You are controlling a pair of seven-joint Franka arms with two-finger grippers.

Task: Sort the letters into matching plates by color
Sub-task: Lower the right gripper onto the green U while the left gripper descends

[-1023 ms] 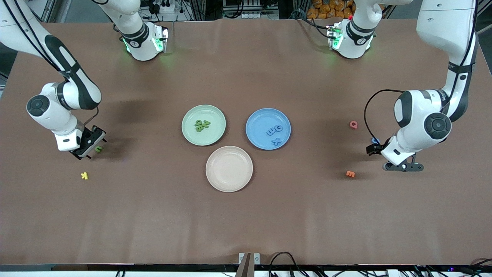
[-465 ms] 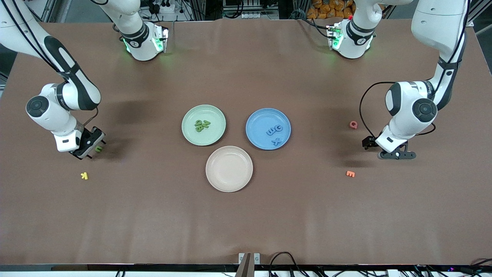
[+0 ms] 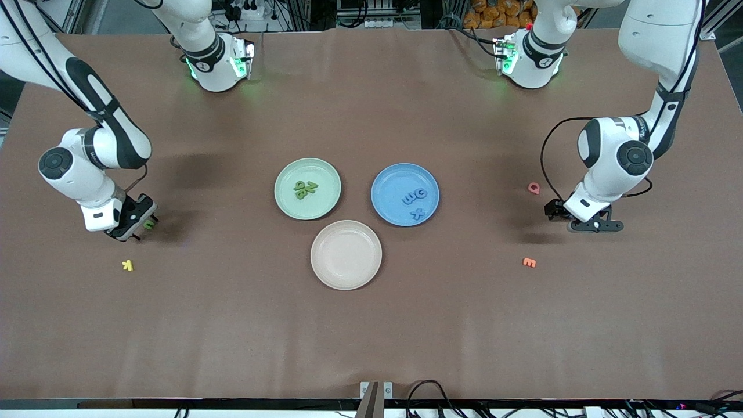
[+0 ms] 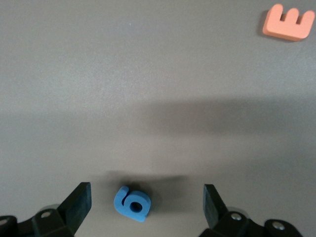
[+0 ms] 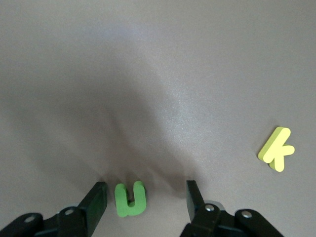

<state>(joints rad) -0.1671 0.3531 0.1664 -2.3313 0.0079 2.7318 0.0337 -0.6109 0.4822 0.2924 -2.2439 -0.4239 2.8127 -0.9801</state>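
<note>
Near the right arm's end of the table, a green letter U (image 3: 150, 223) (image 5: 131, 199) lies between the fingers of my right gripper (image 3: 141, 224) (image 5: 145, 190). The gripper is open, with one finger close beside the letter and the other well apart from it. Near the left arm's end, a blue letter (image 4: 132, 203) lies on the table between the wide-open fingers of my left gripper (image 3: 585, 225) (image 4: 148, 191); the front view hides this letter. The mint green plate (image 3: 290, 200) holds green letters (image 3: 306, 188). The blue plate (image 3: 389, 180) holds three blue letters (image 3: 414, 197).
A bare beige plate (image 3: 346, 254) sits nearer the front camera than the two coloured plates. A yellow K (image 3: 127, 265) (image 5: 276, 149) lies near the right gripper. A pink Q (image 3: 533, 187) and an orange E (image 3: 529, 262) (image 4: 289, 23) lie near the left gripper.
The left arm has swung away from the front camera and its gripper now stands over the blue letter. The right gripper's fingers have narrowed around the green U.
</note>
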